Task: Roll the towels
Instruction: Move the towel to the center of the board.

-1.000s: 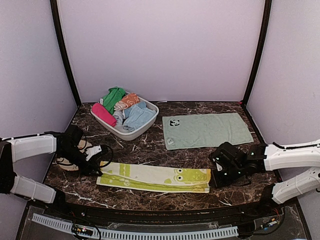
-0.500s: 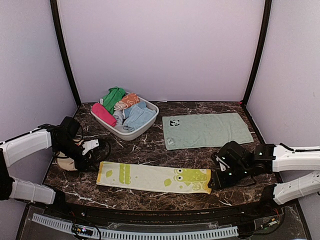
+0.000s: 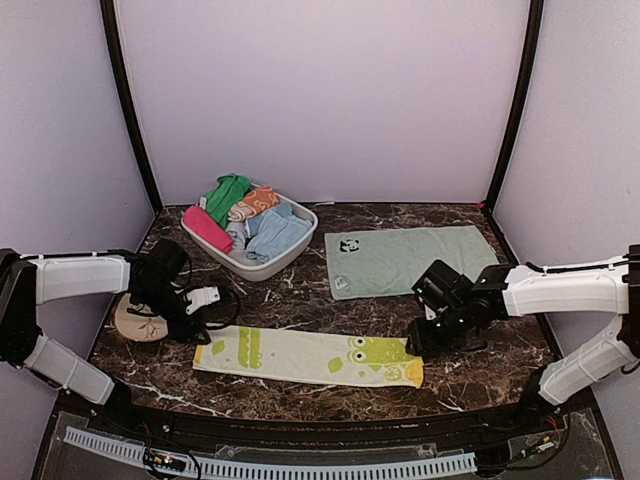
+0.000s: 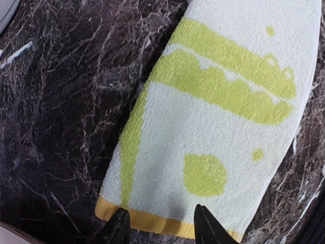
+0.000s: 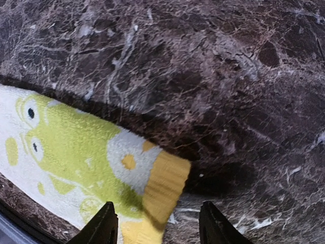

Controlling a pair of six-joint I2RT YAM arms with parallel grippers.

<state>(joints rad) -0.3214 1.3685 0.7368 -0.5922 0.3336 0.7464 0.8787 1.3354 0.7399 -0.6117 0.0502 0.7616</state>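
Inside basket [image 3: 278, 262], jumbled half-hidden towels [image 3: 272, 232]

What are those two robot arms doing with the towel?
They seem set to roll the yellow-lime towel, which lies stretched out on the table. The left gripper is at its left end, the right gripper at its right end, both open and holding nothing. It isn't rolled yet. A mint towel lies flat behind it.

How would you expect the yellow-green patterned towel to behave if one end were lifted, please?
Probably floppy: the yellow-green towel lies flat on the table, and its orange-hemmed corner curls up. Likely light, being thin terry; it should drape, not roll.
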